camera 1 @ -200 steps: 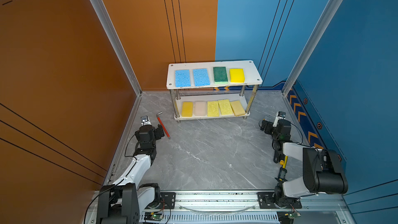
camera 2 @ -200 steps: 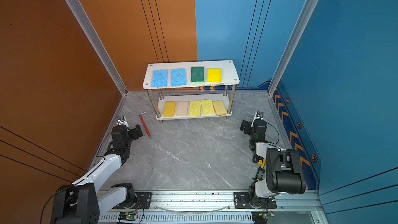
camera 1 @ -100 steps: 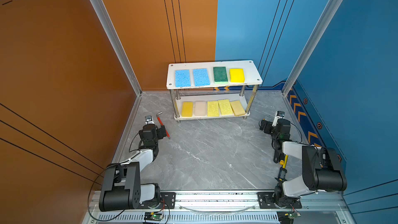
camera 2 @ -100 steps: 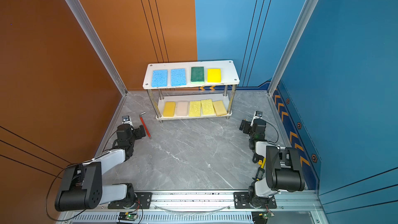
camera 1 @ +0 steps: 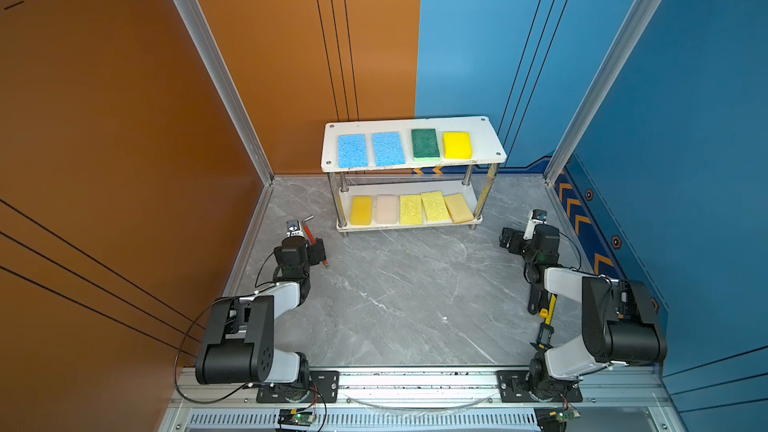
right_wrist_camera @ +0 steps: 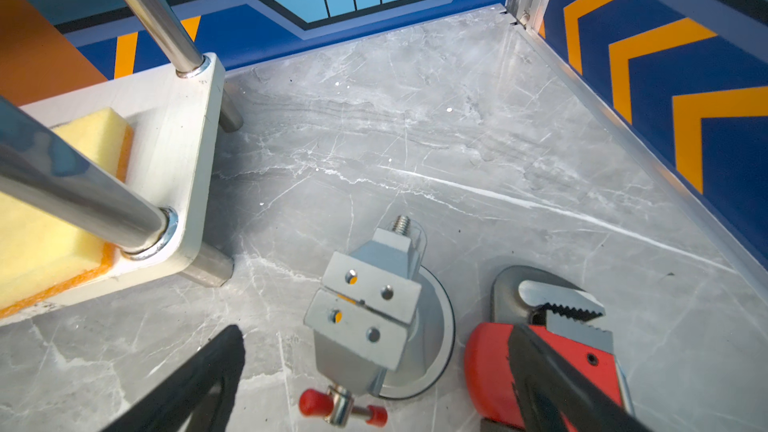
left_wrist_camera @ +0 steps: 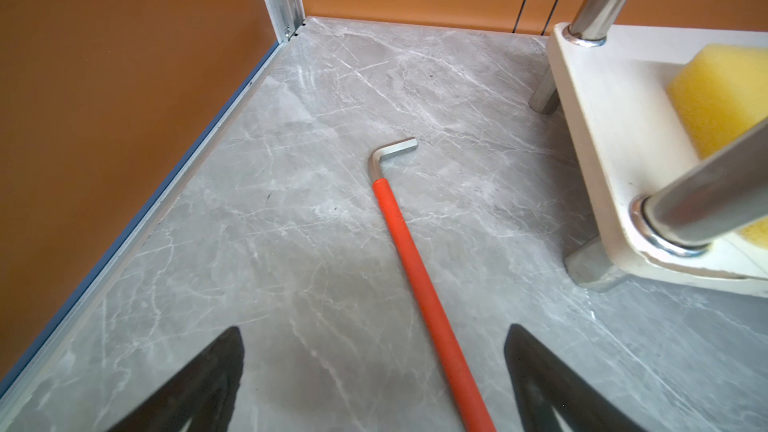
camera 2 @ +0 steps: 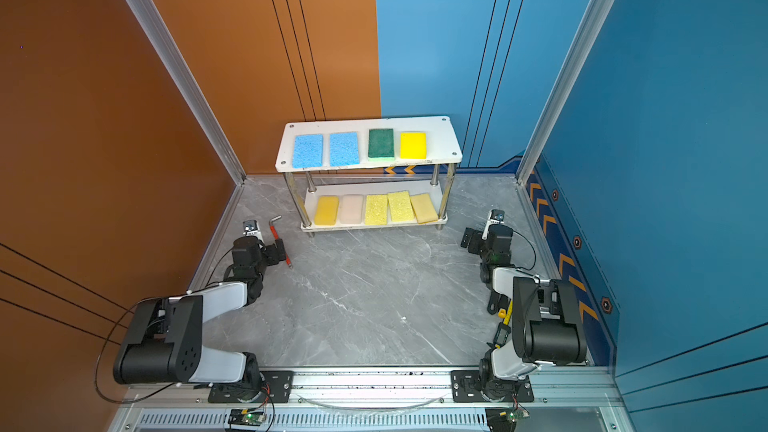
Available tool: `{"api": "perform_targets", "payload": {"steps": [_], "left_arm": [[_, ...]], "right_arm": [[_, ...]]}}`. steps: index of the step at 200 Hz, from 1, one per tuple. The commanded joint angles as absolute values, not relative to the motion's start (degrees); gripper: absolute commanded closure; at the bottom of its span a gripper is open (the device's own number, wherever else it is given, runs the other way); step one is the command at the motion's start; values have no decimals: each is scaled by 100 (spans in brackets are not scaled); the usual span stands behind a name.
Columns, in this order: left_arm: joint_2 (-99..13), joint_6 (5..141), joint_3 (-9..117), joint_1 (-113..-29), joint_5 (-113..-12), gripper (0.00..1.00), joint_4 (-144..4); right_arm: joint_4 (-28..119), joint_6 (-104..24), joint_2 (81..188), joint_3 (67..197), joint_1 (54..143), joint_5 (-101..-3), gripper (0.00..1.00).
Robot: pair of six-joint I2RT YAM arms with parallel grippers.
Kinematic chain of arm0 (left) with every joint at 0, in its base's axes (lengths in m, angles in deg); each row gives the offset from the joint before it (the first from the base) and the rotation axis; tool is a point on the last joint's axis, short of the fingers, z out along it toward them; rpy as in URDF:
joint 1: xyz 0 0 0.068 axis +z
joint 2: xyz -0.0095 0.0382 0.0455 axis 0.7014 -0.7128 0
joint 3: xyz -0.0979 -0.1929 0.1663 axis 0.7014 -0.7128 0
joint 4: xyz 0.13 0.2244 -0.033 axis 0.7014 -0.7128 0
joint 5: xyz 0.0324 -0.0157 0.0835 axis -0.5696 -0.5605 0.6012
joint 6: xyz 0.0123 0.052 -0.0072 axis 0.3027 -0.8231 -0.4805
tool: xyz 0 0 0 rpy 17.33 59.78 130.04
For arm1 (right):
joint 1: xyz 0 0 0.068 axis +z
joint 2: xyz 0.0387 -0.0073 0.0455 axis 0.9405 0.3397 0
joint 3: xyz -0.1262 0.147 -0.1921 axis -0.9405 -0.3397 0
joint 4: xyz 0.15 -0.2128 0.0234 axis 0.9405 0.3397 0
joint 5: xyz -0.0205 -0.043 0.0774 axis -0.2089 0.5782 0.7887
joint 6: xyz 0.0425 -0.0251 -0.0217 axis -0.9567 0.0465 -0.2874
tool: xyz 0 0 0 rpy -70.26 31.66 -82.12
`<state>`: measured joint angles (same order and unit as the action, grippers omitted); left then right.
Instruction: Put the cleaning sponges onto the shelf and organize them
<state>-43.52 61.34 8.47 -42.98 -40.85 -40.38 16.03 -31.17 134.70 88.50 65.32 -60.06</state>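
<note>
The shelf (camera 1: 486,147) (camera 2: 444,143) stands at the back. Its top board carries two blue cleaning sponges (camera 1: 352,150) (camera 1: 388,148), a dark green one (camera 1: 425,143) and a bright yellow one (camera 1: 457,145). On the lower board lie a yellow sponge (camera 1: 361,210), a cream-pink one (camera 1: 387,209), two pale yellow ones (camera 1: 410,209) (camera 1: 435,206) and a tan one (camera 1: 458,208). My left gripper (camera 1: 318,249) (left_wrist_camera: 375,328) sits low left of the shelf, open and empty. My right gripper (camera 1: 509,238) (right_wrist_camera: 376,326) rests low right of it, also open, holding nothing.
A red-handled hex key (left_wrist_camera: 409,251) (camera 1: 309,234) lies on the floor between the left fingers. Below the right gripper lie a metal clamp mount (right_wrist_camera: 374,313) and a red pipe wrench (right_wrist_camera: 552,326). A yellow measuring tool (camera 1: 549,313) lies by the right arm.
The left arm has folded back, its elbow link now drawn up near the base, while its gripper stays by the hex key. The right arm and the sponges have not moved.
</note>
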Motion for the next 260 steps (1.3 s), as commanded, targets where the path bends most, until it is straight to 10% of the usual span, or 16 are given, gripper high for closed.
{"api": "perform_targets", "payload": {"steps": [1,260], "left_arm": [[-4594,5874,1000,-4456,-4377,2,-3716],[-5048,5700,335,-4542,-4477,2,-2028]], "right_arm": [[1847,-2993,13579,9017,6581,-5861,0],[-309,-2328,13215,7637,7171,-6291,0]]}}
